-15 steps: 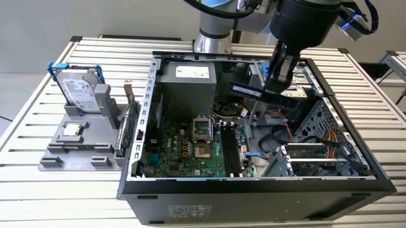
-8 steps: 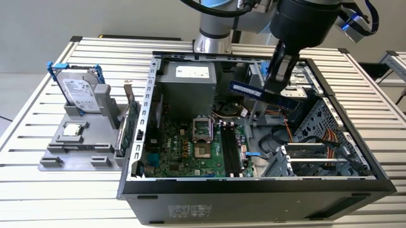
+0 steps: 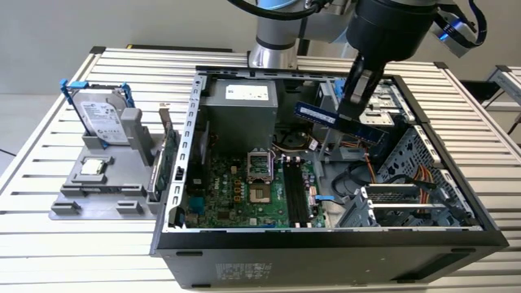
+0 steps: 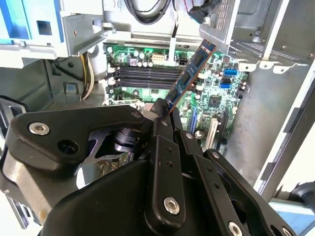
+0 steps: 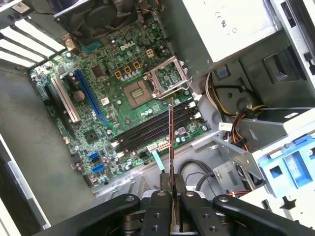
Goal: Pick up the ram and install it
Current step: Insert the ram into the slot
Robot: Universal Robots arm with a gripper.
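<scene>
1. Slatted metal surface (image 3: 65, 262) spans the exterior view, with a pale wall behind it at 12 o'clock.
2. An open computer case (image 3: 326, 262) lies on its side on the surface, taking up the middle and the 3 o'clock half of that view.
3. The robot arm (image 3: 277, 36) comes down from 12 o'clock, over the case's far wall.
4. A green motherboard (image 3: 236, 189) covers the case floor toward 7 o'clock; it also shows in the first wrist view (image 5: 98, 98) and the second wrist view (image 4: 216, 98).
5. A grey holder (image 3: 97, 198) sits on the surface at 9 o'clock of the case, just beside it.
6. A grey power supply (image 3: 244, 104) stands inside the case at 12 o'clock of the motherboard.
7. A silver hard drive (image 3: 102, 119) with blue rails stands upright at the holder's 12 o'clock end.
8. A green expansion card (image 3: 167, 162) stands on edge along the holder's 3 o'clock side, next to the case wall.
9. The black hand (image 3: 354, 101) hangs over the case at 1 o'clock of the motherboard, clamped on the middle of the ram; it shows in both wrist views (image 4: 165, 110) (image 5: 172, 189).
10. The ram (image 3: 338, 121) is a slim blue stick, tilted in the air above the case's cables and well apart from the slots (image 4: 189, 73) (image 5: 171, 132).
11. Dark memory slots (image 3: 297, 195) lie at the motherboard's 3 o'clock edge (image 5: 152, 129) (image 4: 147, 76).
</scene>
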